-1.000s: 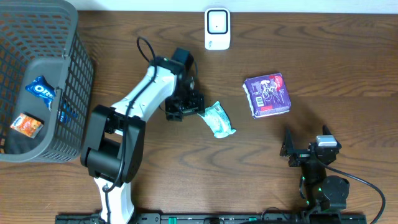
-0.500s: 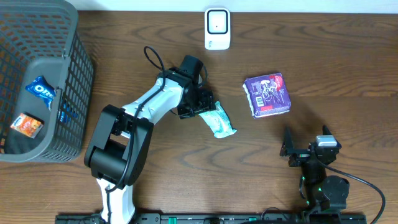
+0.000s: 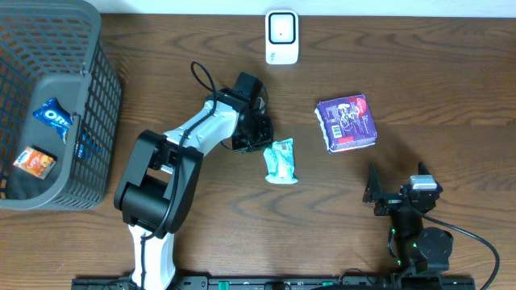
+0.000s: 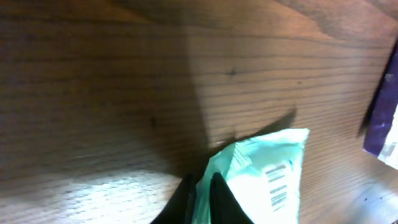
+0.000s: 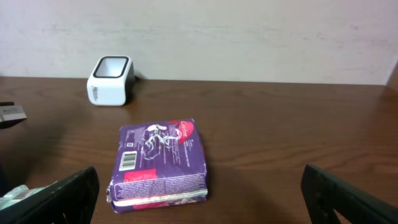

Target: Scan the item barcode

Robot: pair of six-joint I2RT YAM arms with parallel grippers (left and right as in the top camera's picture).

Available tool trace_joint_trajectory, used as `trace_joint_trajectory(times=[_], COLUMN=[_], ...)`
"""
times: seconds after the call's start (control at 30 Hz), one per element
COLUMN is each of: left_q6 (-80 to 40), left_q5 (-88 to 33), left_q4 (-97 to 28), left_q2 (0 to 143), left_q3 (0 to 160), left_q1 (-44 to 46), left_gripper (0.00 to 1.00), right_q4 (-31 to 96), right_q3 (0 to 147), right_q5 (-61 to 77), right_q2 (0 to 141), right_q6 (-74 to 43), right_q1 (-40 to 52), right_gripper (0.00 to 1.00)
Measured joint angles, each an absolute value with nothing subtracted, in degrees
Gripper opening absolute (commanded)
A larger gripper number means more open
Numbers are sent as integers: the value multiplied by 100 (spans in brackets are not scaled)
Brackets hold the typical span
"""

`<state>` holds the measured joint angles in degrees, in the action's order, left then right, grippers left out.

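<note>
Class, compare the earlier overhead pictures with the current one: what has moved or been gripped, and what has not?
The left gripper moved right to the green packet, and its jaws shut on the packet's upper end. The packet swung from a slant to nearly straight up-and-down in the overhead view. The purple packet, scanner, basket and right arm stayed put.

Overhead faces straight down — wrist views sit low, sharing the purple packet (image 3: 347, 122).
</note>
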<state>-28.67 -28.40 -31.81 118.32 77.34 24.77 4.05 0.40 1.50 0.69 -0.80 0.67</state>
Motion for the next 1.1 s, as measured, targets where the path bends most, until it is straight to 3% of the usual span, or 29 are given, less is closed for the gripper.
trace_joint_trajectory(times=[0.27,0.3,0.33,0.5,0.6,0.63,1.0,1.1], left_q6=[-2027,-1918,-1811,-2062,-2486,-2545,-3618,-3754], left_q5=[-2827,-2814,-2812,-2808,-2814,-2805,-2397,-2283], left_q4=[-3586,-3599,-3621,-4630,-5336,-5422,-4453,-4152], left_q2=[11845,11810,11721,11205,11124,11124,11131,11131], left_q3=[8423,8558,8694,8930,8897,8818,7524,7325], left_q1=[1791,1686,1562,1326,1455,1546,2956,2963], left_gripper=[7,27,37,38,63,65,63,55], right_q4=[405,405,405,405,405,405,405,403], right_q3=[40,40,40,40,40,40,40,40], right_q5=[150,150,150,150,150,150,150,150], right_q2=[69,69,69,69,69,69,69,69], right_q6=[-80,-80,-80,-80,-80,-80,-80,-80], right_q1=[67,67,67,67,67,67,67,67], right_gripper=[99,99,99,99,99,99,99,99])
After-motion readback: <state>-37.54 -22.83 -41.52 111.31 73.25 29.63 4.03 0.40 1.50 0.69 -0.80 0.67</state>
